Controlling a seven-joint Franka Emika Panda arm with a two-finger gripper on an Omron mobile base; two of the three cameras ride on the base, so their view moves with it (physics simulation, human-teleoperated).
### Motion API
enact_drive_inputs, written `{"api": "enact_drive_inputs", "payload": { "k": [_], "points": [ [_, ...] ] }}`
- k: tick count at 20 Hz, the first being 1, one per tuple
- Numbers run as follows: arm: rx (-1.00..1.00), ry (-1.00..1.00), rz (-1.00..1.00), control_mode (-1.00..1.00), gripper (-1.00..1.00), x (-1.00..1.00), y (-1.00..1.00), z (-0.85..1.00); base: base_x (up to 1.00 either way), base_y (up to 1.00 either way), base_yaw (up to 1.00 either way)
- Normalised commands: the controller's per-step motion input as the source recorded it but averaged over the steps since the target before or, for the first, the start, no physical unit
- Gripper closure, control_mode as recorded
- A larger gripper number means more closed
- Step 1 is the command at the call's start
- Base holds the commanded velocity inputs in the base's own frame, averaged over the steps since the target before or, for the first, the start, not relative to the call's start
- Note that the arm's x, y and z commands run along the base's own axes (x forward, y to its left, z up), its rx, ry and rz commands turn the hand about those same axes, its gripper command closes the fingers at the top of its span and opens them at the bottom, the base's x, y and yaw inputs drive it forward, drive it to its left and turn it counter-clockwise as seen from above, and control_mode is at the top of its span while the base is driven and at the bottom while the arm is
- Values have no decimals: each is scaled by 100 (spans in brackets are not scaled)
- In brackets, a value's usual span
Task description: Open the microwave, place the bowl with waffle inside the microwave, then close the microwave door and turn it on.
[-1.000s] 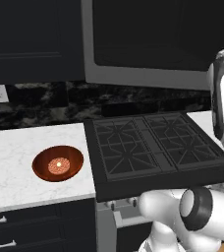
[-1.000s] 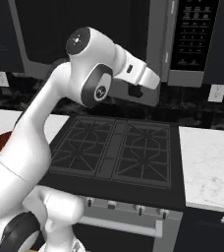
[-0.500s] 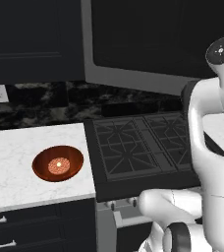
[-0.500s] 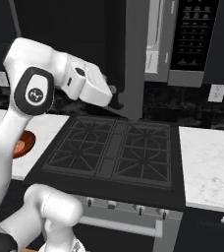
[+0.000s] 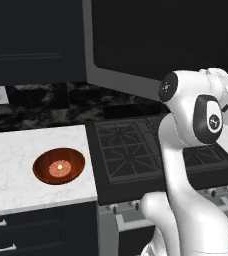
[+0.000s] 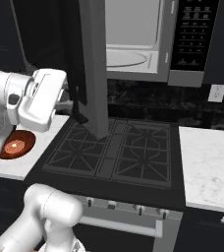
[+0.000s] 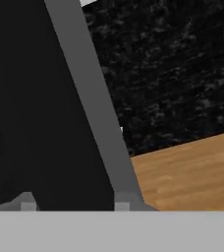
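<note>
Right base view: microwave door (image 6: 92,64) swung open, pale cavity exposed. Left: glossy bowl (image 5: 59,166), gridded waffle (image 5: 59,168), marble tabletop (image 5: 16,165). My fingers (image 6: 77,104): opening indiscernible.

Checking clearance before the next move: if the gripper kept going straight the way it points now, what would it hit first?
Most likely the microwave door: the gripper sits right at its lower edge, though depth is unclear.

Microwave (image 6: 148,44) above the stove: pale cavity exposed. Microwave door (image 6: 92,64) swung wide open, grey edge toward camera. Reddish-brown bowl (image 5: 59,165) on white worktop at stove's 9 o'clock, waffle (image 5: 59,167) centred inside.
</note>
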Motion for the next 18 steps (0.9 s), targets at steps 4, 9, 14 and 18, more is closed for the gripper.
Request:
{"api": "enact_drive_inputs", "payload": {
  "k": [4,9,14,18],
  "points": [
    [-1,-17,-14,-100,100,-100,2,-1,0,0,0],
    [-10,-10,-3,-100,100,-100,43,-5,0,0,0],
    [-21,-5,2,-100,100,-92,91,-21,0,0,0],
    [-8,23,25,-100,-100,-2,71,-46,0,0,0]
  ]
}}
